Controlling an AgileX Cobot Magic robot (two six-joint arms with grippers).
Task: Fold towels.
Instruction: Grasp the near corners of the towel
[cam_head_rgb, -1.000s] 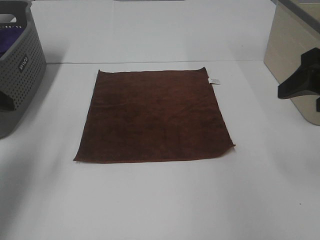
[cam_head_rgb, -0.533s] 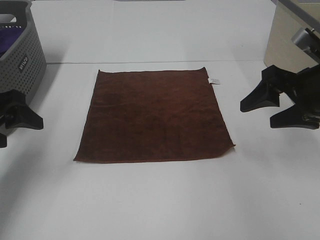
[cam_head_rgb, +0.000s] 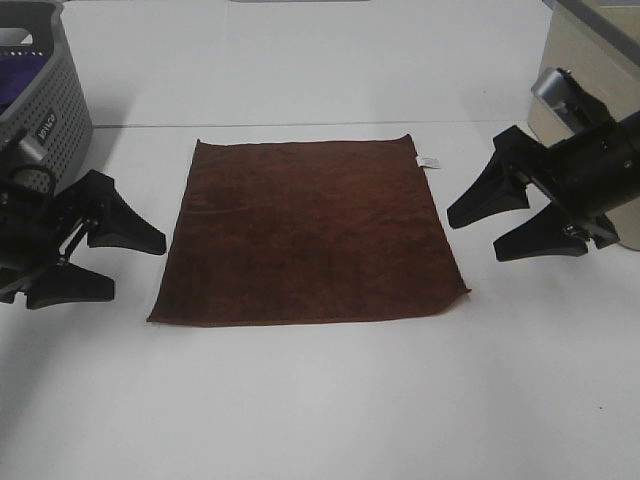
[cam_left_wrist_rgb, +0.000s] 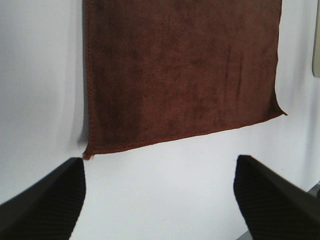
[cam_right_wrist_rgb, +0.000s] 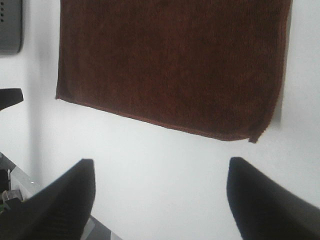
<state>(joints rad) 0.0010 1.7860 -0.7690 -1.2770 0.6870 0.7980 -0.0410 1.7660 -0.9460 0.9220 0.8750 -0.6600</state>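
Note:
A dark brown towel (cam_head_rgb: 310, 232) lies flat and unfolded in the middle of the white table, with a small white tag (cam_head_rgb: 428, 161) at its far right corner. It also shows in the left wrist view (cam_left_wrist_rgb: 180, 65) and the right wrist view (cam_right_wrist_rgb: 172, 60). My left gripper (cam_head_rgb: 125, 265) is open and empty, just left of the towel's left edge. My right gripper (cam_head_rgb: 480, 232) is open and empty, just right of the towel's right edge. Both hover near the table.
A grey perforated laundry basket (cam_head_rgb: 40, 130) stands at the far left, with something purple inside. A beige bin (cam_head_rgb: 585, 90) stands at the far right behind my right arm. White table (cam_head_rgb: 320, 400) surrounds the towel.
Both arms have come in from the sides toward the towel. The left gripper was mostly out of view a second ago and is now beside the left edge. The towel has not moved.

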